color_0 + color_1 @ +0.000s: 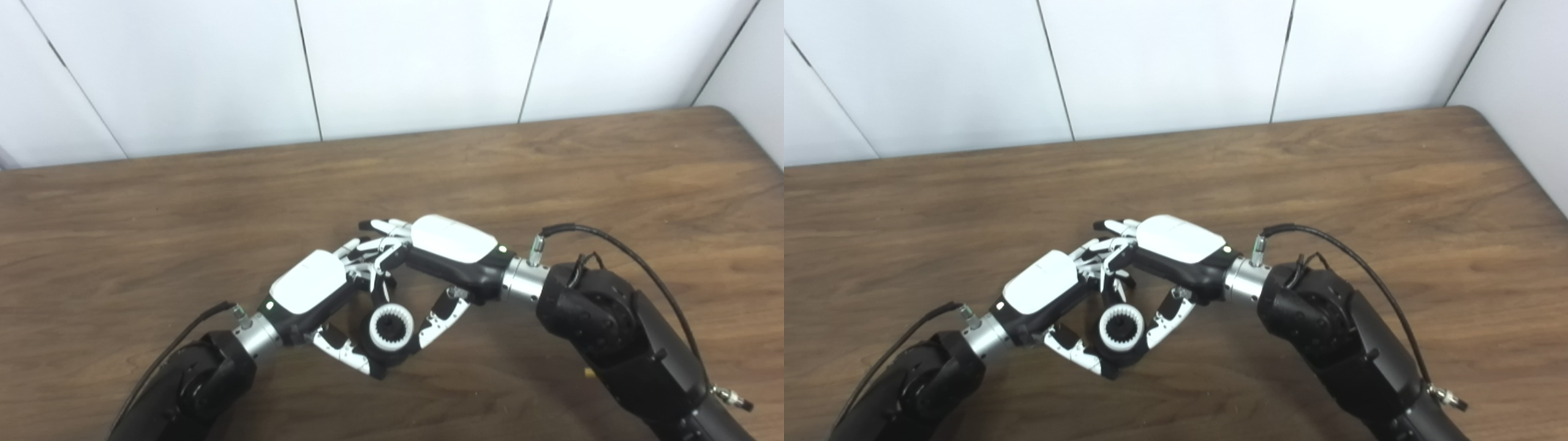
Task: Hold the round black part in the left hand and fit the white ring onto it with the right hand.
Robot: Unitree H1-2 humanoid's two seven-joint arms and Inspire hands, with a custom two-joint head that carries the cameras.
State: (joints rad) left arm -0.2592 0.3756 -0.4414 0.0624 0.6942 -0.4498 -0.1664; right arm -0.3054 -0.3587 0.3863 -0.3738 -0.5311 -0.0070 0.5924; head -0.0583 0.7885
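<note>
Both my hands meet low over the counter (pixel 551 159). White ring (pixel 391 329) sits on the round black part (pixel 384 362), gripped by left hand (pixel 318 294); right hand (pixel 450 257) pinches it too.

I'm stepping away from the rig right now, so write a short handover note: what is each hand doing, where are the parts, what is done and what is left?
Left hand: closed around the round black part, holding it from the left and below, over the table.
Right hand: its thumb and fingers are at the white ring from the right.
Parts: the white toothed ring sits on top of the black part, between the two hands.
Done: both parts picked up and brought together, ring placed on the part.
Left: whether the ring is fully seated cannot be seen; check, press home if needed, then release.
</note>
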